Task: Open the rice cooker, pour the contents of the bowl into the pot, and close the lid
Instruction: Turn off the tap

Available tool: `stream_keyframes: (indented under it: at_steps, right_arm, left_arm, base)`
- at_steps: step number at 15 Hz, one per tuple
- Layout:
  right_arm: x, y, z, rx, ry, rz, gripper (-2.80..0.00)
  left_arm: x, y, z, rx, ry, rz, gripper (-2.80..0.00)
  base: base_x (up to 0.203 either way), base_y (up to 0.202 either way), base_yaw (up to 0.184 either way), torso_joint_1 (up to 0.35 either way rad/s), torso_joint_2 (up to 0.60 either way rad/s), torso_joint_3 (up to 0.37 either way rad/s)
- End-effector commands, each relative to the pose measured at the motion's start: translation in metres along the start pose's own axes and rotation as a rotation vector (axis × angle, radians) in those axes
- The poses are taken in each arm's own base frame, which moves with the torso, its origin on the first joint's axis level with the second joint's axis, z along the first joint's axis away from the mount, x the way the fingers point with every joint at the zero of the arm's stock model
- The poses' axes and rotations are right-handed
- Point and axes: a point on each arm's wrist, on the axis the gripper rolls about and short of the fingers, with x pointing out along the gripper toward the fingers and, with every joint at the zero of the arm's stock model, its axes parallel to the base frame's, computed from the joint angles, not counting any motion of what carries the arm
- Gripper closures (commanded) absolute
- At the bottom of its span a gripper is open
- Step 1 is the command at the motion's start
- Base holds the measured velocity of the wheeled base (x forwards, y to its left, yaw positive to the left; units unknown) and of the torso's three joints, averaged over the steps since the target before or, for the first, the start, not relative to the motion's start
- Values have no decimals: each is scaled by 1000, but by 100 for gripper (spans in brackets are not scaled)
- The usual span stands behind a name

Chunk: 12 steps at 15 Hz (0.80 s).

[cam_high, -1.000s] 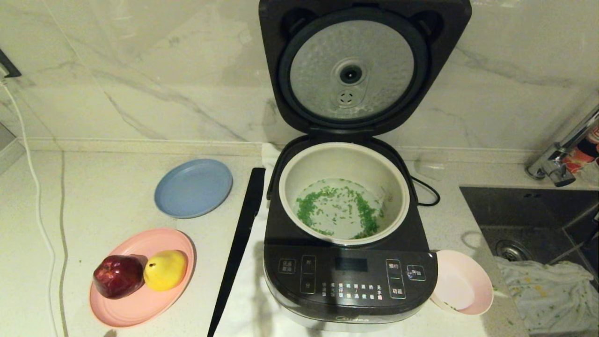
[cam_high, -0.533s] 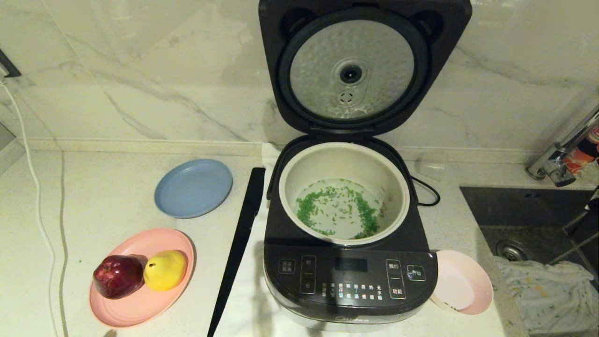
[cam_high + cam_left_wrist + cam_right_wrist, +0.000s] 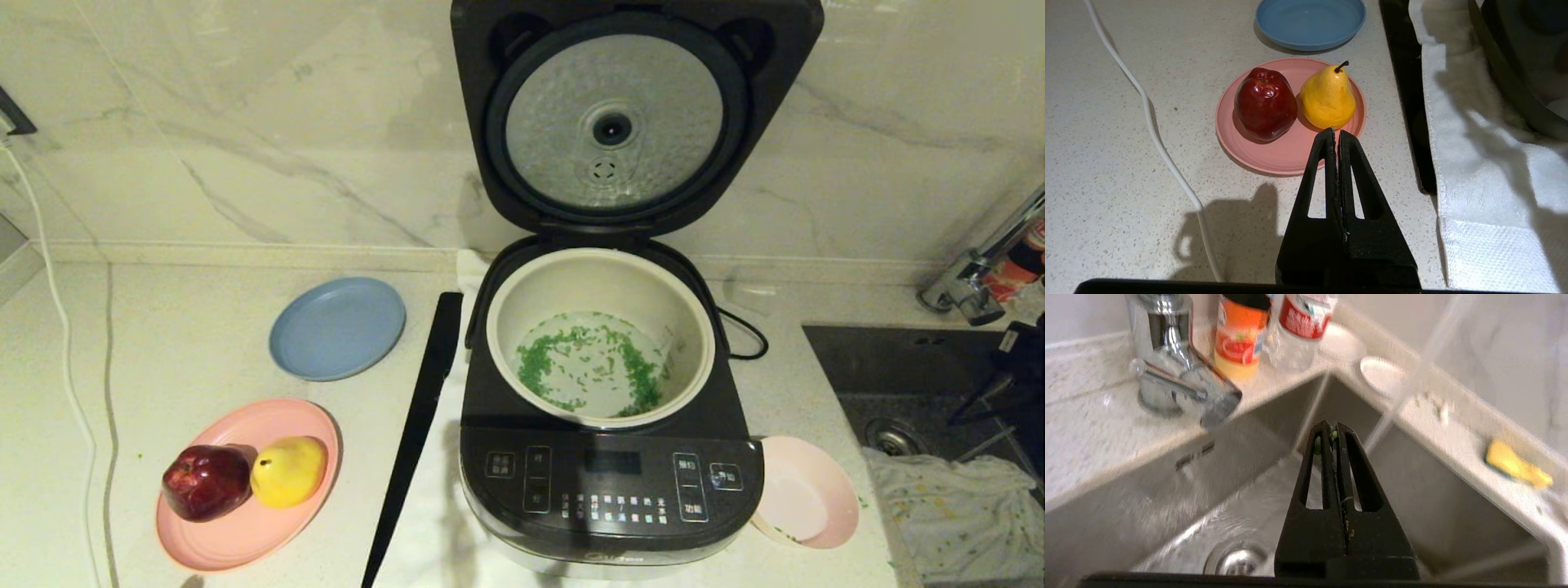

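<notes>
Now the clenched right hand (image 3: 1334, 430), at the dark grey rice cooker's (image 3: 608, 457) three o'clock, is over the sink, well clear of the small pale pink bowl (image 3: 804, 502) and the raised lid (image 3: 633, 114).

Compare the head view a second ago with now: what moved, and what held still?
The right gripper, shut and holding nothing, has come into view at the right edge above the sink; a second ago it was not visible. Nothing was grasped or released. The lid stays up, the contents lie in the pot, the bowl sits emptied beside the rice cooker.
</notes>
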Motion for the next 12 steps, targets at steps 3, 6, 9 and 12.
stream_keyframes:
  at_steps: [3,6,9,12]
  right_arm:
    - [20,19,-26,-28,-40,-12,0]
    - [30,28,-32,-36,-63,-14,0]
    - [42,38,-41,-56,-100,-22,0]
    - [51,45,-45,-72,-122,-36,0]
  left_arm:
    - [0,0,-1,0,4,0,0]
    - [0,0,-1,0,4,0,0]
    - [0,0,-1,0,4,0,0]
    - [0,0,-1,0,4,0,0]
  base:
    - [0,0,0,0,0,0]
    - [0,0,0,0,0,0]
    - [0,0,0,0,0,0]
    - [0,0,0,0,0,0]
